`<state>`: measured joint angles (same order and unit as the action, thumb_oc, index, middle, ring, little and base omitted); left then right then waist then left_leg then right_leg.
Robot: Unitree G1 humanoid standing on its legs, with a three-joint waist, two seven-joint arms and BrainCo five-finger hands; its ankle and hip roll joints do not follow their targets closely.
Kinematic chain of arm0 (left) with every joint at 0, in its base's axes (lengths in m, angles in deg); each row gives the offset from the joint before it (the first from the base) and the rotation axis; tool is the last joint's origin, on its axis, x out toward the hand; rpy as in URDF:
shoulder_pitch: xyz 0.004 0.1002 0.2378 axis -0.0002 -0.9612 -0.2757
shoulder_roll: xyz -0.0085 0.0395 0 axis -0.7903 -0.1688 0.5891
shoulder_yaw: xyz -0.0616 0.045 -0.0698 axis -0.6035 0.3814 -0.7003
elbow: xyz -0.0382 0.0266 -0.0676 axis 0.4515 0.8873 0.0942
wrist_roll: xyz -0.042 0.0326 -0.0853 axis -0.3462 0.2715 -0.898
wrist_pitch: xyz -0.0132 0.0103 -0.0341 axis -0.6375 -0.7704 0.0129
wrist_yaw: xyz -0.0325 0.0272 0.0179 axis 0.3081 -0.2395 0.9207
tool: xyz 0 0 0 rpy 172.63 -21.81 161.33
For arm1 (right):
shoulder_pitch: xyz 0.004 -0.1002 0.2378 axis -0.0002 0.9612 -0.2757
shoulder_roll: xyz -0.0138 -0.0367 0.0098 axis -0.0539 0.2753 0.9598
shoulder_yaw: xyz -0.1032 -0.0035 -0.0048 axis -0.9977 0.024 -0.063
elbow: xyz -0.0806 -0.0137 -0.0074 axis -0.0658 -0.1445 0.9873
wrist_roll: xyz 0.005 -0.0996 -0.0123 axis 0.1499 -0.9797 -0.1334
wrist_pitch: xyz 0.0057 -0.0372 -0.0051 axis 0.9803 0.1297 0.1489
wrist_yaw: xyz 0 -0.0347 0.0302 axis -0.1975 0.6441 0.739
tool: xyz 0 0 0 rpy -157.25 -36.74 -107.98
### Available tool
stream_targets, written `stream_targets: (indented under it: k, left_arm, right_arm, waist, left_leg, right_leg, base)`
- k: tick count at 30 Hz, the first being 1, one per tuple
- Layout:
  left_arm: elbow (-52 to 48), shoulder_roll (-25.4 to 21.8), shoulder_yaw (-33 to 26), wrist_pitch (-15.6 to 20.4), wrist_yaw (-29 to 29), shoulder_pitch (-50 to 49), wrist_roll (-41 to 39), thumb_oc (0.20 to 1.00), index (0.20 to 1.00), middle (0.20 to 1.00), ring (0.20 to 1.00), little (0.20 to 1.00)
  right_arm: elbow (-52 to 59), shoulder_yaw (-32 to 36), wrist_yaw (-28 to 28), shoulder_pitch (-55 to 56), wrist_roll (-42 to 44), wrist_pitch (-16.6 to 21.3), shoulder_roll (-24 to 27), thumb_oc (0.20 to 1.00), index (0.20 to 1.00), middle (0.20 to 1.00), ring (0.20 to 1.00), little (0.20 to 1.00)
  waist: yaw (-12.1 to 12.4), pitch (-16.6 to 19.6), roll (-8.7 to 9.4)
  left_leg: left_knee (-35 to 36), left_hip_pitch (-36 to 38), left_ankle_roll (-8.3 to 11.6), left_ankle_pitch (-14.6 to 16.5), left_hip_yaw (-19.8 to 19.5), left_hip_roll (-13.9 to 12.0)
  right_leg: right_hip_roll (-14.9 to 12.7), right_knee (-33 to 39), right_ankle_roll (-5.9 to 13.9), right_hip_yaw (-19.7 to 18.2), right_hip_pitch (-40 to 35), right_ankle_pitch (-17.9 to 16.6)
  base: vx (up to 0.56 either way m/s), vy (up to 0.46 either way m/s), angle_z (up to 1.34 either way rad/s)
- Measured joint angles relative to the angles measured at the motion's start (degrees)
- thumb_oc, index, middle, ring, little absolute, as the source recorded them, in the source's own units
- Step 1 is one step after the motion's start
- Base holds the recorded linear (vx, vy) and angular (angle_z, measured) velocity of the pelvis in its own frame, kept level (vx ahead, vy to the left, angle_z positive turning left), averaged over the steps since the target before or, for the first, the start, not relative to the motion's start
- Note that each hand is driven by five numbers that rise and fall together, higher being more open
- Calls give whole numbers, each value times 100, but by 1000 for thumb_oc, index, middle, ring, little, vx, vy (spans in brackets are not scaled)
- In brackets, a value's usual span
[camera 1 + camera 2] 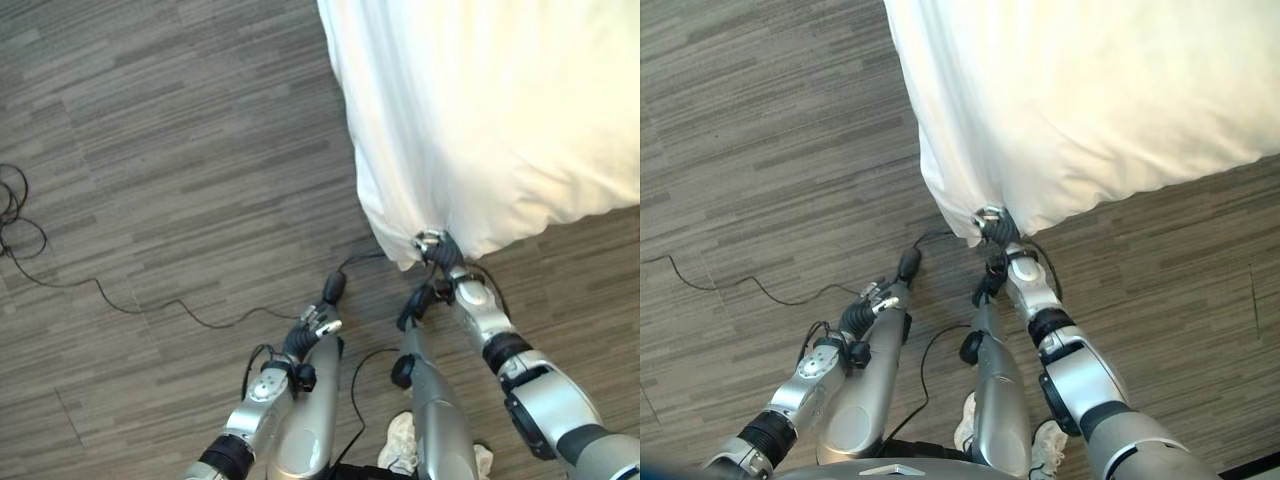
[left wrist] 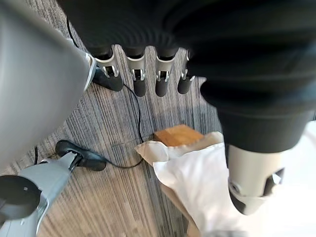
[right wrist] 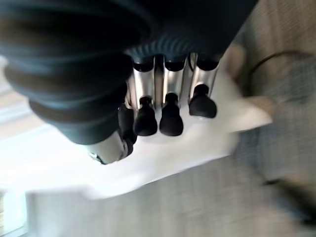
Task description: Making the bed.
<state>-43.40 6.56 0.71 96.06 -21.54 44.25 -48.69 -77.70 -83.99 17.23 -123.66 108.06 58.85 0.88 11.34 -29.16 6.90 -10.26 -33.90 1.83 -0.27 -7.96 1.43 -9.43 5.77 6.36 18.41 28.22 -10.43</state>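
A: Grey wood-grain floor (image 1: 170, 140) fills the left and bottom of the left eye view. White duvet (image 1: 490, 110) hangs over the bed edge and takes the upper right.

B: Where's the right hand?

A: Right hand (image 1: 437, 250) sits at the duvet's lowest corner, centre-right of the frame, touching the cloth. In the right wrist view its fingers (image 3: 170, 118) are curled down over white fabric, thumb tucked close beside them. Reads as pinching the duvet corner.

B: Left hand?

A: Left hand (image 1: 312, 328) is low centre in the left eye view, over bare floor, well apart from the duvet. Left wrist view shows its fingers (image 2: 139, 74) in a loose, fairly straight row, holding nothing.

B: Anything in the way?

A: Left wrist view shows a wooden bed leg (image 2: 177, 135) on the floor, right against the hanging corner of cloth. Thin black cord (image 1: 110, 295) runs across the floor from the left edge toward the centre, between the left hand and the duvet side. Nothing else is lying on the floor near the corner.
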Motion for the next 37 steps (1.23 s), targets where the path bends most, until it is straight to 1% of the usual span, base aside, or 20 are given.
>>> stream_targets:
  k: [3, 4, 8, 9, 10, 12, 13, 14, 15, 16, 17, 19, 20, 21, 24, 27, 30, 31, 34, 37]
  left_arm:
    - [-119, -120, 14, -105, 52, -30, 214, 1000, 1000, 1000, 1000, 1000]
    - [-115, -191, -103, -132, 58, -72, 218, 1000, 1000, 1000, 1000, 1000]
    - [-133, -351, -402, -196, 81, -168, 221, 1000, 1000, 1000, 1000, 1000]
    - [-123, -335, -519, -237, 102, -180, 221, 1000, 1000, 1000, 1000, 1000]
    - [-114, -313, -542, -230, 106, -191, 223, 1000, 1000, 1000, 1000, 1000]
    - [-94, -285, -555, -229, 140, -187, 246, 1000, 1000, 1000, 1000, 1000]
    - [-98, -254, -540, -228, 166, -200, 287, 1000, 1000, 1000, 1000, 1000]
    - [-111, -213, -566, -237, 184, -211, 394, 1000, 1000, 1000, 1000, 1000]
    - [-116, -166, -646, -257, 188, -251, 437, 1000, 1000, 1000, 1000, 1000]
    - [-110, -140, -643, -263, 189, -357, 444, 1000, 1000, 1000, 1000, 1000]
    - [-217, -77, -703, -287, 187, -489, 446, 1000, 1000, 1000, 1000, 1000]
    - [-406, -74, -786, -293, 195, -675, 446, 1000, 1000, 1000, 1000, 1000]
    - [-423, -69, -793, -274, 204, -749, 446, 1000, 1000, 1000, 1000, 1000]
    - [-436, -51, -805, -281, 210, -701, 448, 1000, 1000, 1000, 1000, 1000]
    - [-456, 32, -960, -239, 221, -971, 460, 1000, 1000, 1000, 1000, 1000]
    - [-486, 339, -1129, -226, 171, -996, 470, 1000, 1000, 1000, 1000, 1000]
    - [-554, 623, -1295, -219, -25, -1021, 591, 1000, 1000, 1000, 1000, 1000]
    - [-535, 823, -1314, -200, -302, -1025, 616, 1000, 1000, 1000, 1000, 1000]
    - [-526, 1016, -1380, -199, -665, -1057, 611, 1000, 1000, 1000, 1000, 1000]
    - [-544, 1026, -1707, -171, -765, -1129, 593, 1000, 1000, 1000, 1000, 1000]
  right_arm:
    - [-885, 704, -6, 1370, -433, -551, 386, 200, 200, 200, 200, 200]
    - [-1058, 934, 11, 2083, -472, -759, 601, 200, 200, 200, 200, 200]
    - [-1058, 1393, 41, 3133, -524, -878, 1043, 200, 200, 200, 200, 200]
    - [-881, 1807, 24, 3223, -481, -890, 1087, 200, 200, 200, 200, 200]
    - [-503, 1891, 109, 3304, -302, -786, 1151, 200, 200, 200, 200, 200]
    - [44, 2023, 181, 3404, -259, -723, 1100, 200, 200, 200, 200, 200]
    - [221, 1991, 195, 3417, -244, -637, 1079, 341, 341, 341, 341, 341]
    - [769, 2151, 245, 3404, -73, -623, 995, 592, 592, 592, 592, 592]
    - [1883, 2403, 382, 3421, 212, -513, 632, 1000, 1000, 1000, 1000, 1000]
    - [2217, 2388, 398, 3490, 318, -430, 467, 1000, 1000, 1000, 1000, 1000]
    - [2958, 2307, 418, 3669, 380, -337, 235, 1000, 1000, 1000, 1000, 1000]
    - [3679, 2101, 392, 3924, 404, -310, 88, 1000, 1000, 1000, 1000, 1000]
    - [3827, 1985, 331, 4091, 400, -164, 84, 1000, 1000, 1000, 1000, 1000]
    - [3945, 1991, 325, 4081, 330, -213, 109, 1000, 1000, 1000, 1000, 1000]
    - [4434, 1756, 289, 4311, -170, -243, 263, 1000, 1000, 1000, 1000, 1000]
    - [4552, 1559, 342, 4279, -380, -212, 167, 1000, 1000, 1000, 1000, 1000]
    - [4821, 1532, 427, 4268, -364, -119, -103, 1000, 1000, 1000, 1000, 1000]
    - [4798, 1335, 510, 4200, 1, -64, -485, 1000, 1000, 1000, 1000, 1000]
    - [4797, 979, 577, 4062, 620, -56, -881, 1000, 1000, 1000, 1000, 1000]
    - [4957, 668, 444, 4024, 512, -120, -463, 1000, 1000, 1000, 1000, 1000]
  waist:
    - [-32, -3, -1]
    - [-113, -20, 30]
    - [-384, 11, 112]
    - [-494, 12, 112]
    - [-641, 81, 128]
    - [-725, 233, 117]
    - [-766, 401, 102]
    - [-876, 500, 45]
    - [-1025, 612, -41]
    - [-1066, 839, -89]
    - [-1108, 1175, -219]
    - [-1136, 1465, -325]
    - [-1183, 1801, -355]
    - [-1236, 1972, -484]
    - [-1295, 2258, -487]
    - [-1292, 2511, -510]
    - [-1292, 2538, -548]
    - [-1276, 2582, -617]
    - [-1242, 2666, -785]
    - [-1135, 2666, -824]
  left_leg:
    - [19, 67, -35, -6, 21, 126]
    - [26, 256, -134, -6, 99, 147]
    - [127, 904, -161, 119, 249, 144]
    - [141, 1042, -161, 131, 268, 138]
    - [162, 1313, -175, 152, 275, 120]
    - [209, 1549, -182, 184, 304, 97]
    - [198, 1565, -158, 217, 321, 83]
    - [238, 1740, -164, 214, 362, 77]
    - [309, 2230, -178, 271, 443, 74]
    - [299, 2268, -188, 322, 498, 61]
    - [322, 2452, -198, 392, 660, -20]
    - [529, 2806, -196, 411, 771, -23]
    - [647, 2829, -191, 414, 778, -13]
    - [729, 2937, -253, 390, 828, -87]
    - [1132, 3544, -253, 308, 942, -117]
    - [1357, 3757, -266, 255, 1054, -200]
    - [1457, 3945, -257, 216, 1049, -237]
    - [1491, 4037, -251, 212, 1041, -286]
    - [1510, 4076, -227, 198, 1083, -308]
    - [1539, 4156, -224, 203, 1230, -362]
  right_leg:
    - [-64, -1, -58, -104, -99, -60]
    - [-99, -1, -53, -179, -263, -137]
    - [-163, -2, 42, -248, -768, -102]
    - [-157, -2, 36, -267, -899, -70]
    - [-143, -3, 54, -282, -1120, -78]
    - [-135, 0, 41, -299, -1315, -8]
    - [-128, 1, -2, -295, -1317, 76]
    - [-106, -2, -71, -308, -1460, 201]
    - [-84, -2, -78, -350, -1844, 161]
    - [-89, 3, -71, -362, -1874, 175]
    - [-90, 1, -23, -387, -1982, 410]
    - [-80, 14, -21, -501, -2175, 432]
    - [-90, 29, -20, -510, -2170, 443]
    - [-71, 27, 43, -492, -2202, 515]
    - [-3, 30, -6, -608, -2545, 443]
    - [64, 31, -37, -619, -2610, 468]
    - [123, 31, -27, -633, -2741, 451]
    - [168, 26, -29, -619, -2825, 457]
    - [212, 10, -1, -641, -2785, 358]
    - [255, 27, 55, -735, -2800, 300]
  base:
    - [12, 40, 14]
    - [40, 37, -4]
    - [84, 43, -24]
    - [96, 52, -15]
    - [140, 56, -14]
    - [123, 36, -20]
    - [142, 22, -19]
    - [191, 26, -27]
    - [153, 32, -31]
    - [166, 5, -52]
    - [71, -13, -50]
    - [62, -35, -40]
    - [70, -81, -17]
    - [91, -98, -18]
    - [51, -80, -23]
    - [25, -68, -19]
    - [-8, -64, -1]
    - [-27, -27, 6]
    - [-15, -40, -8]
    - [4, -37, -24]
